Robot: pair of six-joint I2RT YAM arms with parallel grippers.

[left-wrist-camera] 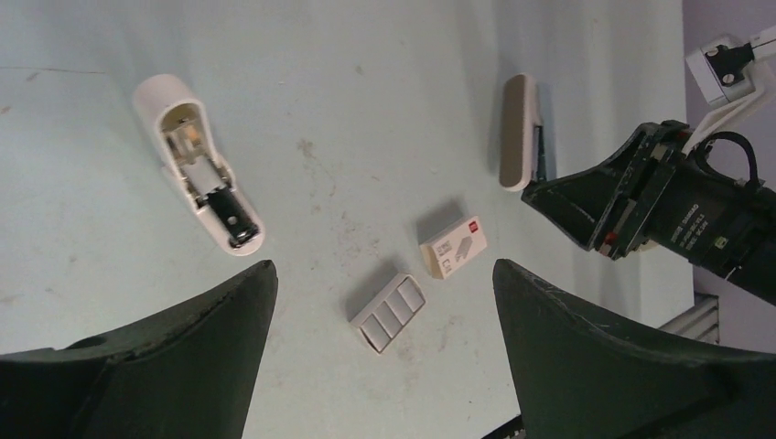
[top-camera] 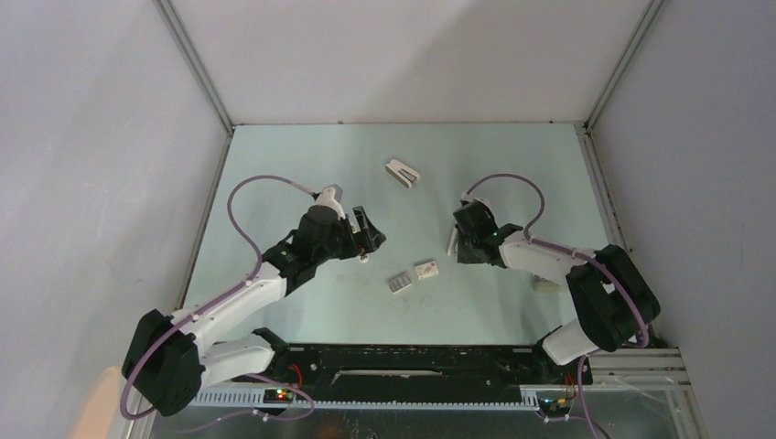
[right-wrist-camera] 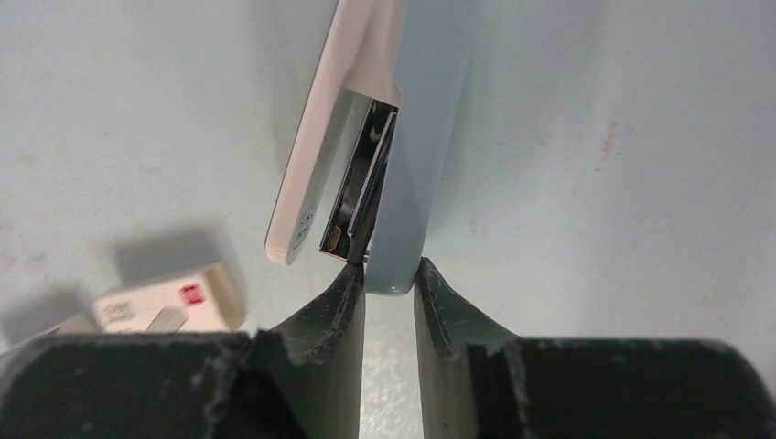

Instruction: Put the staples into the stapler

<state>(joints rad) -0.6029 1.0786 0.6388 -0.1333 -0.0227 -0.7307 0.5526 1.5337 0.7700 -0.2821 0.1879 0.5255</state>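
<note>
The stapler (right-wrist-camera: 407, 201) lies on the table with its cream top swung away from its grey-green base, the metal channel showing between them. My right gripper (right-wrist-camera: 391, 270) is shut on the near end of that base, a fingertip pressing each side. In the top view the stapler (top-camera: 451, 240) shows as a pale sliver at the right gripper (top-camera: 458, 240). The staples (left-wrist-camera: 389, 314), grey blocks in a small white tray, lie to the right of the wide-open fingers of my left gripper (left-wrist-camera: 382, 265), which hovers above the table holding nothing.
A small white box with a red mark (left-wrist-camera: 453, 247) lies just beside the staples. A broader white wedge-shaped stapler (left-wrist-camera: 197, 165) lies opened at the far side. A small pale object (top-camera: 546, 284) rests near the right arm. Walls enclose the table.
</note>
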